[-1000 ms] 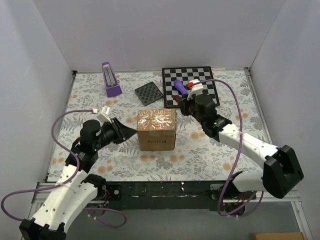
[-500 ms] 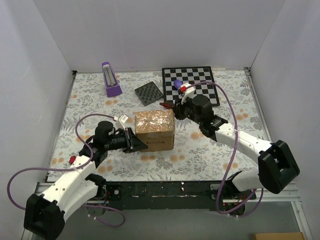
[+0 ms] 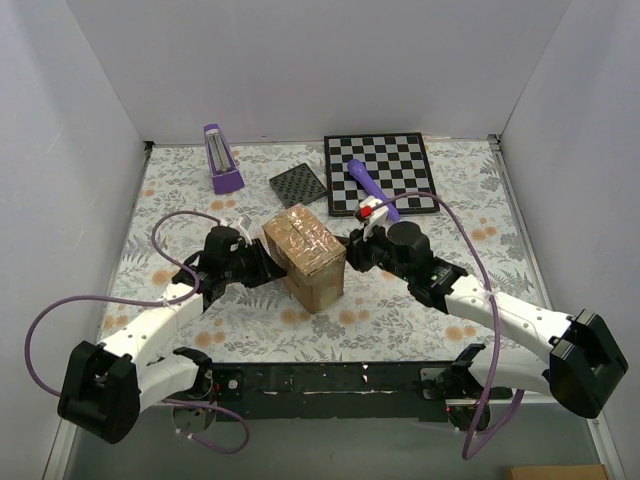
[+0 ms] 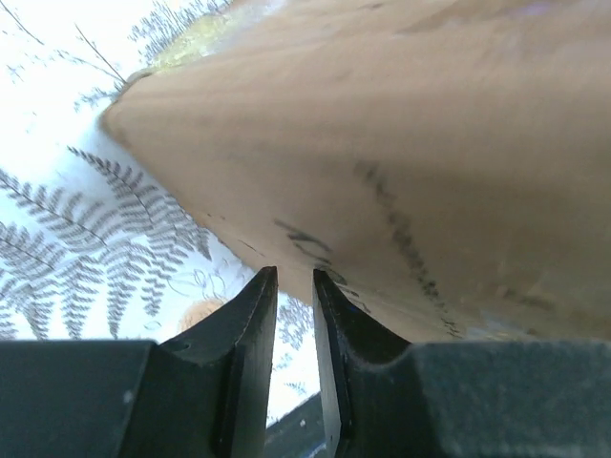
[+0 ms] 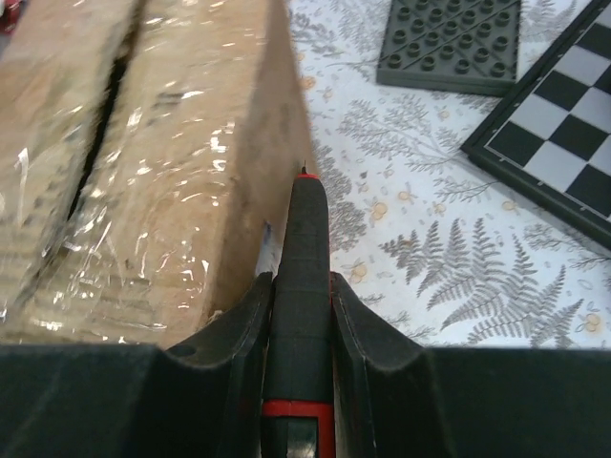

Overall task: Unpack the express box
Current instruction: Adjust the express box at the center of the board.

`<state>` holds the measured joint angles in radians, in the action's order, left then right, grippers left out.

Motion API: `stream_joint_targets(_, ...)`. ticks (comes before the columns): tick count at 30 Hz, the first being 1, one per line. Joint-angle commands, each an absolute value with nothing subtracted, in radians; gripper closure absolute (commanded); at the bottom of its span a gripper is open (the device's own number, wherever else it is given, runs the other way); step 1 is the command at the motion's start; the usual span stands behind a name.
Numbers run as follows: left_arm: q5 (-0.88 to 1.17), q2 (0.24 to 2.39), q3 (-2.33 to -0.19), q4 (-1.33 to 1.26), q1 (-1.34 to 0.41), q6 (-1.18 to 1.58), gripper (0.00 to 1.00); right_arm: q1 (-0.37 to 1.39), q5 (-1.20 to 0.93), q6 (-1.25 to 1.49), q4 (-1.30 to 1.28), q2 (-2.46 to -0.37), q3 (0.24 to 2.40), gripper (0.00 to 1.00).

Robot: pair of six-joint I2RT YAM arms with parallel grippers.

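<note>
A small brown cardboard express box (image 3: 305, 250), its top flaps sealed under glossy clear tape, sits near the middle of a table covered in a white floral-print cloth (image 3: 180, 190). The box is turned at an angle, one corner pointing toward the arms.

The left gripper (image 3: 265, 268) is low at the box's left side. In the left wrist view its fingers (image 4: 258, 296) are nearly together, with only a thin slit between them and nothing held. The plain cardboard wall (image 4: 430, 143) fills the frame just ahead; whether the tips touch it is hard to tell.

The right gripper (image 3: 350, 248) is at the box's right side. Its jaws are clamped on a slim black pen-shaped tool (image 5: 304, 229) with a red band. The tool's fine tip is beside the box's side wall, away from the upper edge. A dark seam runs along the top between the flaps.

Behind the box lie a flat black-and-white chessboard (image 3: 400, 160) and a dark grey square studded plate (image 3: 298, 187), well apart from it.
</note>
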<state>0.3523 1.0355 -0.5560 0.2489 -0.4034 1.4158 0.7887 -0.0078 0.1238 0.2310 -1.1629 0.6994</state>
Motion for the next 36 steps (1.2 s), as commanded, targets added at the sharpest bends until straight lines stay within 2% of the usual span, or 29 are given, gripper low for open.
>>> stream_joint_targets(1, 0.252, 1.097, -0.612, 0.207, -0.408, 1.355, 0.78, 0.864, 0.049, 0.153, 0.264, -1.106, 0.666, 0.99)
stream_joint_targets(10, 0.25, 1.247, -0.695, 0.153, -0.408, 1.281, 0.7, 0.992, 0.175, 0.224, 0.253, -1.046, 0.612, 0.99)
stream_joint_targets(15, 0.181, 1.272, -0.735, 0.16, -0.408, 1.209, 0.68, 1.049, 0.244, 0.261, 0.186, -1.038, 0.633, 0.99)
stream_joint_targets(22, 0.014, 1.244, -0.755, 0.238, -0.402, 1.221, 0.66, 1.032, 0.531, 0.325, -0.04, -1.031, 0.687, 0.99)
stream_joint_targets(26, -0.054, 1.161, -0.706, 0.247, -0.402, 1.265, 0.6, 1.009, 0.479, 0.313, -0.049, -1.075, 0.681, 0.99)
stream_joint_targets(30, -0.002, 1.166, -0.677, 0.242, -0.402, 1.256, 0.57, 1.022, 0.373, 0.316, -0.011, -1.115, 0.689, 0.99)
stream_joint_targets(36, 0.101, 1.245, -0.683, 0.199, -0.402, 1.216, 0.57, 1.115, 0.376, 0.314, -0.048, -1.201, 0.782, 0.99)
